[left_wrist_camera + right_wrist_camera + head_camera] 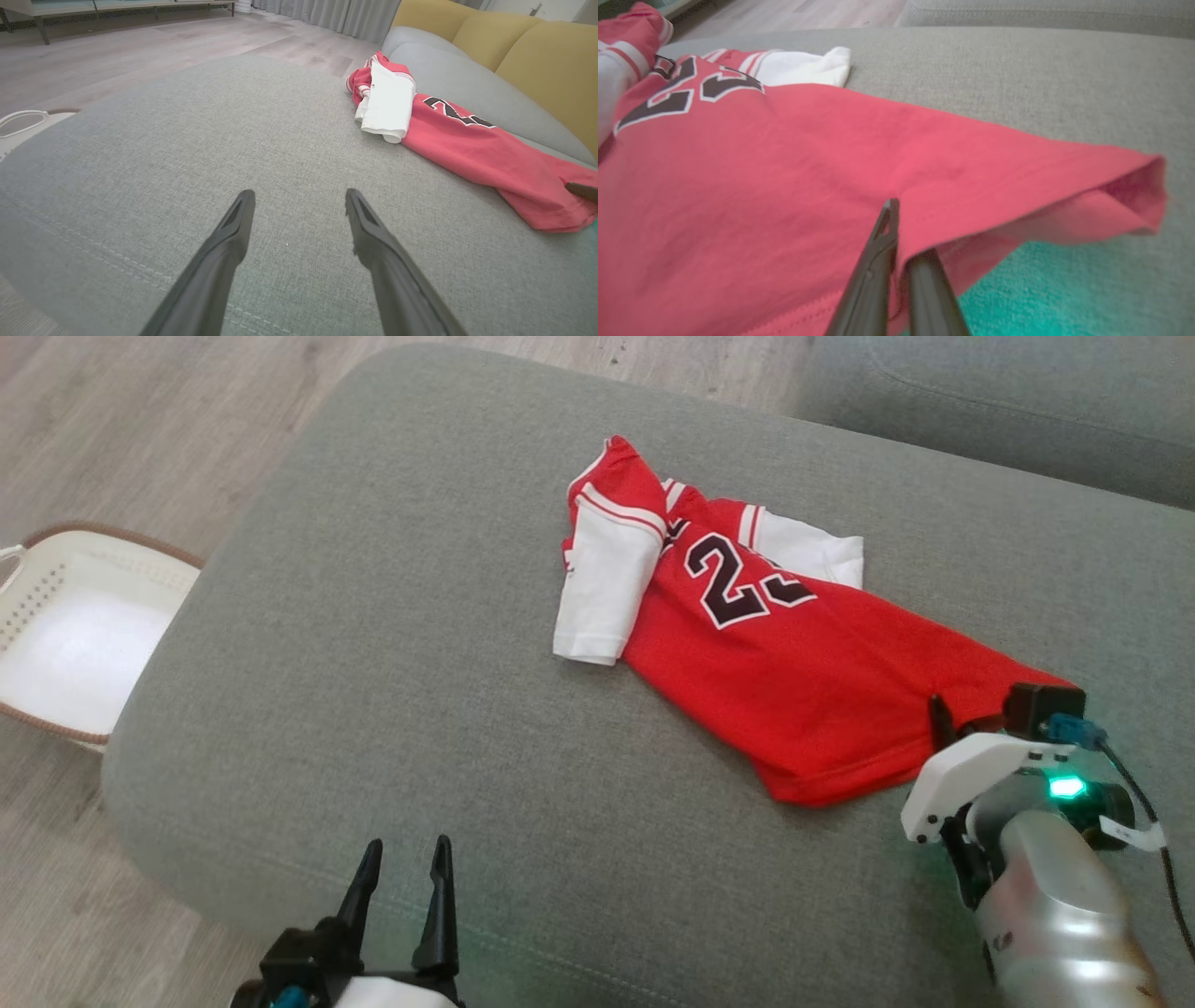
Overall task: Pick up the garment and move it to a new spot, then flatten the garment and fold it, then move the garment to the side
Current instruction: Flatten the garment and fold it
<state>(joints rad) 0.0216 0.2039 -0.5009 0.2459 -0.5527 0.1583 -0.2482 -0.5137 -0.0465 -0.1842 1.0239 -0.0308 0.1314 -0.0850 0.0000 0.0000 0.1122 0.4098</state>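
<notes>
Count: you have one garment [794, 653], two grippers.
Garment: red, white sleeves, black numerals.
Left gripper [407, 847]: jaws wide, empty.
Right gripper [908, 231]: pinching garment hem.

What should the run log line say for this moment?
stage: first grasp | right gripper: shut on red jersey hem | left gripper: open, above grey cushion, apart from jersey | jersey: rumpled, not yet flattened

I count one red jersey [794, 653], one grey ottoman [373, 663], one grey sofa [1008, 401] behind it, one white basket [56, 616] on the floor, and two grippers: the left gripper [407, 845] and the right gripper [939, 709].
</notes>
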